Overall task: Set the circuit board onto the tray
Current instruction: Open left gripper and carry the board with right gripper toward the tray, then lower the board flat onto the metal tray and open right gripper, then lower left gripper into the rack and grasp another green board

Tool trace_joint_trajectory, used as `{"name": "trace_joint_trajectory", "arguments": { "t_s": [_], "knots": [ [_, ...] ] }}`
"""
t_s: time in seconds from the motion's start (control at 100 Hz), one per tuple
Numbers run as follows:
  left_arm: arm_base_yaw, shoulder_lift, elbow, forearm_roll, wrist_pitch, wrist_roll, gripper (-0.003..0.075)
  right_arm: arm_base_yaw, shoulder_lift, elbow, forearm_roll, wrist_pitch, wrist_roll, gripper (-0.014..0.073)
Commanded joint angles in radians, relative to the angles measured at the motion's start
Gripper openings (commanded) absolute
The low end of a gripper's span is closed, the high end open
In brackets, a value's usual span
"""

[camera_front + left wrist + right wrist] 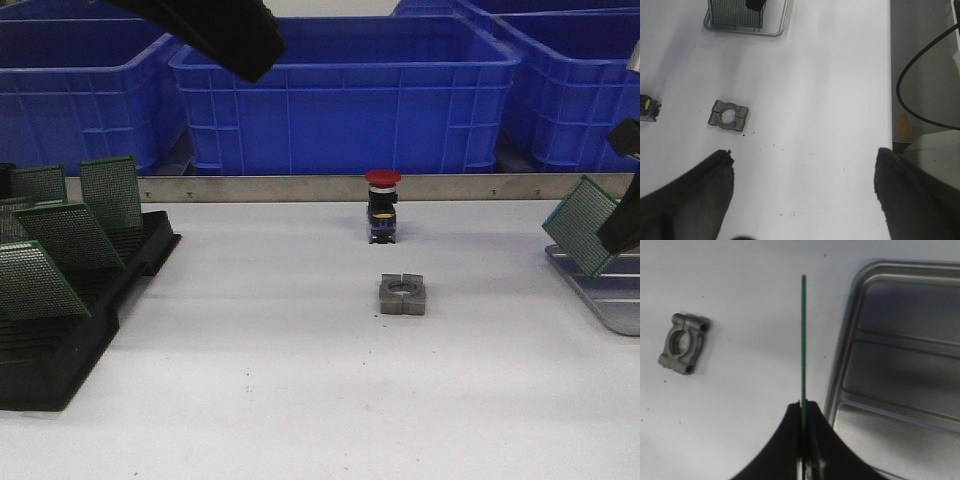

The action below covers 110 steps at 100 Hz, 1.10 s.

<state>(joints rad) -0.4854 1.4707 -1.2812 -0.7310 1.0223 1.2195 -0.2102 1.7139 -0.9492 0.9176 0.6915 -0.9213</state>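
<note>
- One green circuit board (803,340) sits pinched edge-on between the pressed-together fingers of your right gripper (803,412), thin as a line in the right wrist view.
- You can see from the front that this perforated board (582,224) is tilted, its lower part at the near-left rim of the tray (612,306); whether it touches the rim you cannot tell.
- Your tray (900,370) is shallow grey metal with a raised rim, rounded corners and pale ribs across its floor, lying on the white surface (300,380) at the far right.
- Your left gripper (802,192) is spread wide over bare surface, its dark fingers (690,200) holding nothing.
- Mid-surface lies a grey metal clamp block (403,294) with a round bore; behind it stands a red-capped push button (382,205).
- At your left, a black slotted rack (70,320) holds more green boards (66,236) leaning on edge.
</note>
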Motion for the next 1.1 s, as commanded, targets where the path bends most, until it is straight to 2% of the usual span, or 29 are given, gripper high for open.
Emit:
{"name": "trace_joint_trajectory", "arguments": {
  "t_s": [0.0, 0.27, 0.34, 0.41, 0.53, 0.62, 0.79, 0.96, 1.09],
  "knots": [
    [-0.007, -0.036, -0.033, -0.059, -0.026, 0.0, 0.0538, -0.018, -0.022, -0.029, 0.034, -0.007, 0.002, -0.0068],
    [-0.007, -0.036, -0.033, -0.059, -0.026, 0.0, 0.0538, -0.057, -0.01, -0.029, 0.034, -0.035, 0.002, -0.006],
    [-0.007, -0.036, -0.033, -0.059, -0.026, 0.0, 0.0538, -0.066, -0.01, -0.029, 0.034, -0.032, 0.002, -0.0011],
    [-0.007, -0.036, -0.033, -0.059, -0.026, 0.0, 0.0538, -0.07, -0.01, -0.029, 0.034, -0.029, 0.002, 0.0098],
    [-0.007, -0.036, -0.033, -0.059, -0.026, 0.0, 0.0538, -0.07, -0.01, -0.029, 0.034, -0.049, 0.002, 0.0413],
    [-0.002, -0.036, -0.033, -0.057, -0.026, 0.0, 0.0538, -0.07, -0.01, -0.029, 0.033, -0.062, 0.002, 0.0573],
    [0.019, -0.038, -0.033, 0.0, -0.026, 0.0, 0.0538, -0.07, -0.01, -0.029, 0.017, -0.081, 0.001, 0.0591],
    [0.037, -0.038, -0.033, 0.206, 0.01, 0.0, 0.0538, -0.07, -0.013, -0.029, -0.074, -0.14, 0.001, 0.0591],
    [0.037, -0.038, -0.033, 0.379, 0.05, -0.021, 0.0538, -0.07, -0.013, -0.029, -0.085, -0.142, 0.001, 0.0591]
  ]
}}
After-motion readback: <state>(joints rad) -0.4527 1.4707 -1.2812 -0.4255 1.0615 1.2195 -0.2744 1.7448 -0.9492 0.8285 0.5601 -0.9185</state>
